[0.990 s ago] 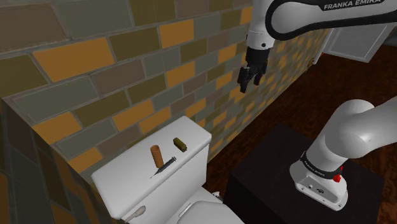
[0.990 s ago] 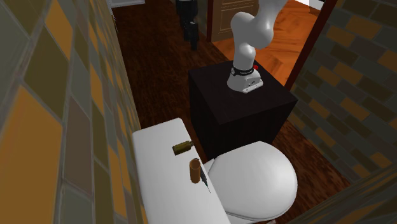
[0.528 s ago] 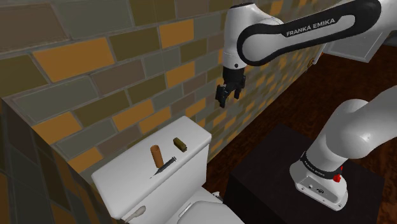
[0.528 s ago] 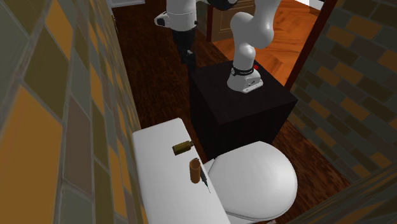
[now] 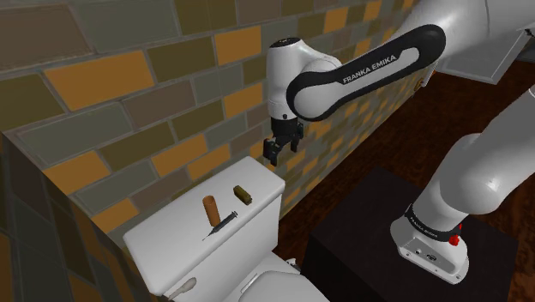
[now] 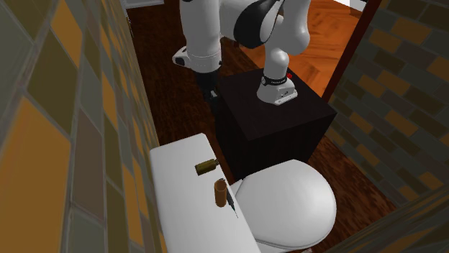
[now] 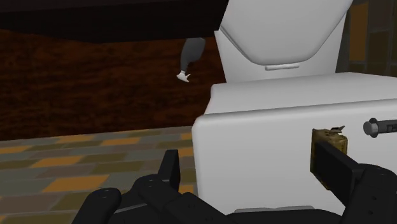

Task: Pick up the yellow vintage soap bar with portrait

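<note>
Your gripper (image 5: 274, 153) hangs in the air over the end of the toilet tank (image 5: 171, 236) that lies nearest the stand (image 5: 360, 240), close to the brick-patterned wall (image 5: 129, 103). It touches nothing. In the wrist view the two black fingers (image 7: 168, 168) stand wide apart with nothing between them but the white top of the tank lid and a bit of the wall past its end, so the hand is open and empty.

The soap bar (image 5: 243, 195) you are after lies flat on the tank lid, toward that same end and close to the lid's front edge, the one facing the bowl. It is a small oblong block, dull olive-yellow shading to brown, and mottled in the wrist view (image 7: 334, 135), where one finger crosses in front of it. You cannot make out any portrait on it.

Further along the lid, about midway, a brown cylinder (image 5: 210, 208) stands upright, apart from the soap. Just beside its foot a slim dark pen-shaped thing (image 5: 221, 226) lies slanted at the front edge. A flush lever (image 5: 183, 287) sticks out of the tank front near the far corner, and the white toilet lid (image 6: 288, 201) is closed below
</note>
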Tool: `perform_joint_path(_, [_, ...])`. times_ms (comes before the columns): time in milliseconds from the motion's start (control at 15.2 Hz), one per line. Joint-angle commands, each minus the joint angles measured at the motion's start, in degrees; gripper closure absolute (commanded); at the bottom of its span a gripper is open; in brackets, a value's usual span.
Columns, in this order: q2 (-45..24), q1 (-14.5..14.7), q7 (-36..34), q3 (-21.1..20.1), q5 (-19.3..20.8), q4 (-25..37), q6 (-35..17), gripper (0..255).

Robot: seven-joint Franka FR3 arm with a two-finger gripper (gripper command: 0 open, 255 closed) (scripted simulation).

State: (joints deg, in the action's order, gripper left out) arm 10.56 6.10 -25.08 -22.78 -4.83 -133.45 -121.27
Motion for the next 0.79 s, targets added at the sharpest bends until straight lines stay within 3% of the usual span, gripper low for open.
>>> perform_joint_path(0, [-4.85,0.32,-3.17,-1.75,2.1,2.35,-2.13,0])
perform_joint_path(330, [-16.64,2.24,-11.02,-4.02,9.15,9.08,-5.37,0])
perform_joint_path(726, [-30.93,7.43,-19.3,-3.27,17.86,19.71,-6.26,0])
